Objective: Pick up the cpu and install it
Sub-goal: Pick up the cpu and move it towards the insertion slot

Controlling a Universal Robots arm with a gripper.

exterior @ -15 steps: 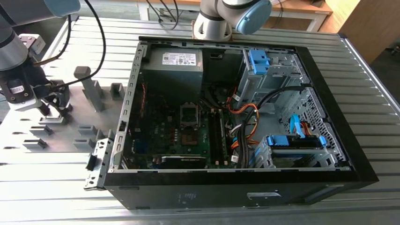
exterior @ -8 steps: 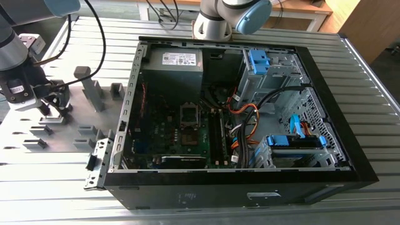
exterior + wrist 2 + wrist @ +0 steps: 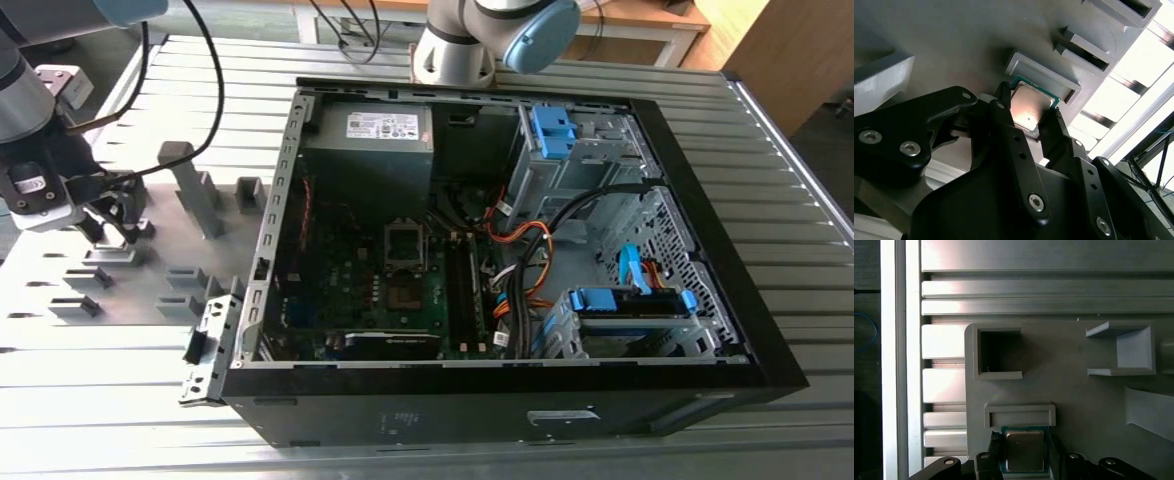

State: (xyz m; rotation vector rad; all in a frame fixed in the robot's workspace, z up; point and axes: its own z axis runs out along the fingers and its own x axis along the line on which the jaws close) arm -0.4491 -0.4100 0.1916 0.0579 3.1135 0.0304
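While the end effector [image 3: 1029,107] grips the cpu [image 3: 1025,450], a holder frame [image 3: 1019,410] just ahead, pick-up is in hand; lifting needs a level hold

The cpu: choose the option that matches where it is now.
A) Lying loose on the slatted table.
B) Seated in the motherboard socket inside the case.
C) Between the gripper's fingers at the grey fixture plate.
C: in both wrist views the cpu sits between the black fingers of the gripper, next to a grey holder frame on the fixture plate, outside the computer case.
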